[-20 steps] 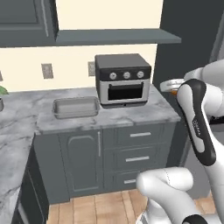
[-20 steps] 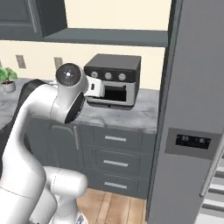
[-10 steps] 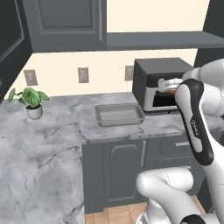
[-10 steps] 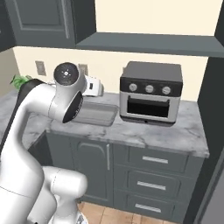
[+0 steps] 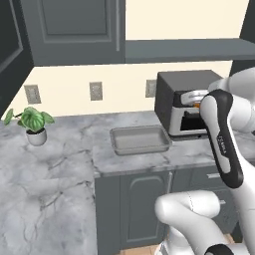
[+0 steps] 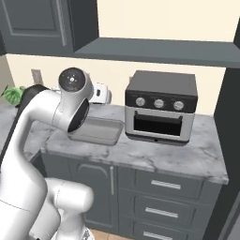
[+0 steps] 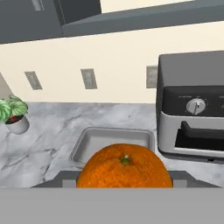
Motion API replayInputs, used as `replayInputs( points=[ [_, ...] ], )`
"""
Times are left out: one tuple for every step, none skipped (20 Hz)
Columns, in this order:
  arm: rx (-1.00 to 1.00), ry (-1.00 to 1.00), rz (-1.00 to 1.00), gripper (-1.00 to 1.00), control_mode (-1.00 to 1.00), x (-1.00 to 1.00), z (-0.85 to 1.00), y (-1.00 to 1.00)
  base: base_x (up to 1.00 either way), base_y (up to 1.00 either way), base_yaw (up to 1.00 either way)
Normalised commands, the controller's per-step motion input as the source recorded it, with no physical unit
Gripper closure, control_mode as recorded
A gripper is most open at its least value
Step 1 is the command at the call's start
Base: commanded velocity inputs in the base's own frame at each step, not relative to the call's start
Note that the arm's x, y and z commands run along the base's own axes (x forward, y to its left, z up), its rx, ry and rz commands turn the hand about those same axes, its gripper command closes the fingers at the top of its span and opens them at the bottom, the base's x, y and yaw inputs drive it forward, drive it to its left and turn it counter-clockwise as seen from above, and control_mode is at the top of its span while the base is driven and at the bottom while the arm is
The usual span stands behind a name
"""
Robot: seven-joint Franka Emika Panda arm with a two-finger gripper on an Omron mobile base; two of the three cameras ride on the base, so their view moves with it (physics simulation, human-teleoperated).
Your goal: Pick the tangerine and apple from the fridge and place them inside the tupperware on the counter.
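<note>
In the hand view a bright orange tangerine (image 7: 124, 168) with a small stem spot sits between the fingers of my gripper (image 7: 124, 177), which is shut on it. The gripper hangs above the counter (image 5: 60, 164), in front of the toaster oven (image 5: 182, 99), and a sliver of the orange fruit (image 5: 197, 104) peeks past my forearm. The grey tupperware (image 5: 139, 130) lies on the counter to the oven's left, also seen ahead and below the fruit as the tupperware (image 7: 113, 130), with nothing in it. The fridge's dark side (image 6: 232, 140) stands at the right edge. The apple is out of view.
A potted plant (image 5: 32, 124) stands at the counter's back left. The black-and-silver toaster oven (image 6: 161, 110) is right of the tupperware (image 6: 96, 131). Wall cabinets and a shelf (image 6: 154, 49) hang above. My own arm (image 6: 70, 101) blocks part of the tray.
The whole picture has shifted right as the base drove left: the fridge has slid toward the edge, the tupperware has come in. The fruit stays gripped.
</note>
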Motion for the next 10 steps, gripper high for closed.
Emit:
replayInputs(
  points=[
    [0.0,0.0,0.0,1.0,1.0,0.0,0.0,0.0,0.44,0.24,0.0],
    [0.0,0.0,0.0,1.0,1.0,0.0,0.0,0.0,0.45,0.24,0.0],
    [0.0,0.0,0.0,1.0,1.0,0.0,0.0,0.0,0.48,0.22,0.0],
    [0.0,0.0,0.0,1.0,1.0,0.0,0.0,0.0,0.48,0.22,0.0],
    [0.0,0.0,0.0,1.0,1.0,0.0,0.0,0.0,0.4,0.21,0.0],
    [0.0,0.0,0.0,1.0,1.0,0.0,0.0,0.0,0.31,0.24,0.0],
    [0.0,0.0,0.0,1.0,1.0,0.0,0.0,0.0,0.26,0.28,0.0],
    [0.0,0.0,0.0,1.0,1.0,0.0,0.0,0.0,0.28,0.33,0.0],
    [0.0,0.0,0.0,1.0,1.0,0.0,0.0,0.0,0.29,0.35,0.0],
    [-0.11,0.0,0.0,1.0,-1.0,0.38,-0.6,0.35,0.0,0.0,0.0]
  ],
)
